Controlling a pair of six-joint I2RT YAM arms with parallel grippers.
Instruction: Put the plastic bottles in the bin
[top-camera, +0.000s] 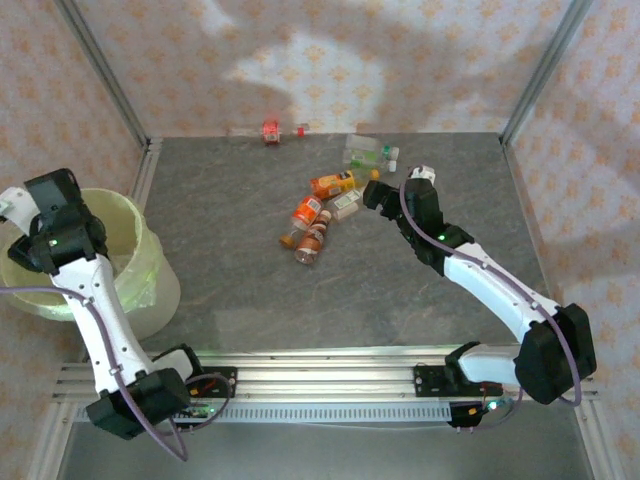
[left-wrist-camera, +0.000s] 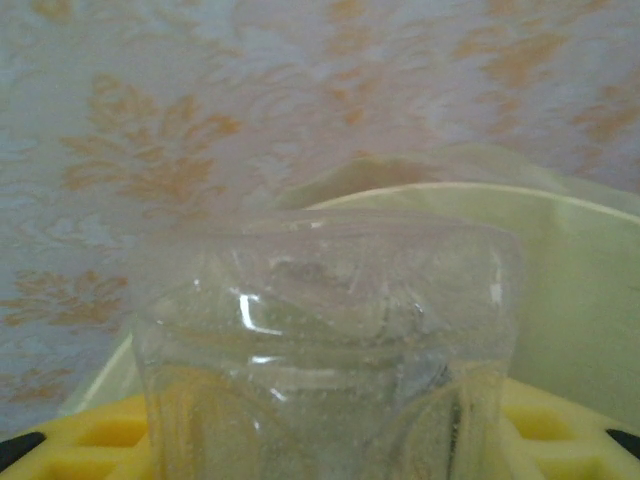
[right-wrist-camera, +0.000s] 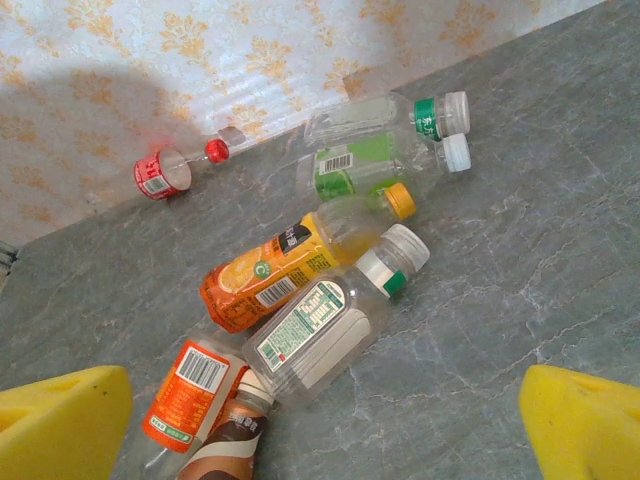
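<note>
Left gripper (left-wrist-camera: 320, 452) letting go of a clear bottle (left-wrist-camera: 330, 340) over the bin (left-wrist-camera: 580, 300); right gripper (right-wrist-camera: 322, 425) wide open, empty, above loose bottles (right-wrist-camera: 305, 335). Releasing near the rim may drop it outside.

Pale pink on the wall (top-camera: 300, 60), with an orange-gold flower print. Dark grey on the tabletop (top-camera: 250, 290), veined like stone. Translucent pale yellow-green for the bin (top-camera: 140, 250). Orange label, yellow-orange cap on the orange-label bottle (right-wrist-camera: 262, 280); white label with green print on the white-label bottle (right-wrist-camera: 320, 335); light green on the green-label bottle (right-wrist-camera: 360, 165); red label and cap on the red-label bottle (right-wrist-camera: 160, 175). No tint in the clear bottle (left-wrist-camera: 330, 350). Bright yellow on the pads (right-wrist-camera: 575, 425) of the right tool (right-wrist-camera: 322, 432).
</note>
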